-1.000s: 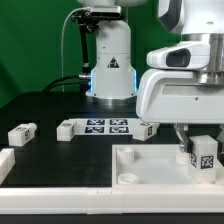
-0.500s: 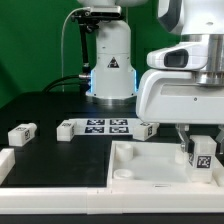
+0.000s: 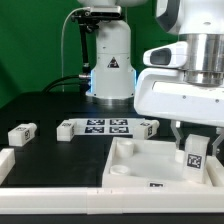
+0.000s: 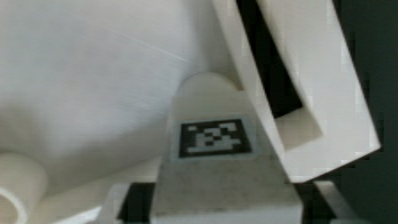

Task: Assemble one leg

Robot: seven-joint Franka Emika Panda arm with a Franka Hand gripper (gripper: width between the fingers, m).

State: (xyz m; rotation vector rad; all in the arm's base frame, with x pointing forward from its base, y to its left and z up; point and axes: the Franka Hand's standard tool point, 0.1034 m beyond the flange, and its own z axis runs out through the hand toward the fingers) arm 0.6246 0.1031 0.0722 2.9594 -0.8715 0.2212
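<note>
The leg (image 3: 193, 157), a small white block with a black-and-white tag on its face, sits tilted between the fingers of the hand (image 3: 192, 140) at the exterior view's right. The hand is clamped on the leg, one finger on each side. In the wrist view the same leg (image 4: 217, 140) fills the centre, tag facing the camera, with dark finger pads just visible at its flanks.

The leg is over the large white square board (image 3: 150, 165), above that board's raised-rim surface near its right side in the exterior view. Whether the leg's lower end touches the board cannot be confirmed; the contact point is hidden behind the leg itself. The wrist view shows the board's flat surface (image 4: 89, 90) and a rounded feature at one corner, probably a socket, blurred.

Further out, three other tagged blocks lie on the dark worktop (image 3: 45, 110): one at the exterior view's left (image 3: 21, 132), one just beside the marker board (image 3: 66, 129), one at that board's other end (image 3: 147, 127). The marker board (image 3: 106, 125) lies flat between the latter two. White border strips (image 3: 50, 192) run along the near edge.
</note>
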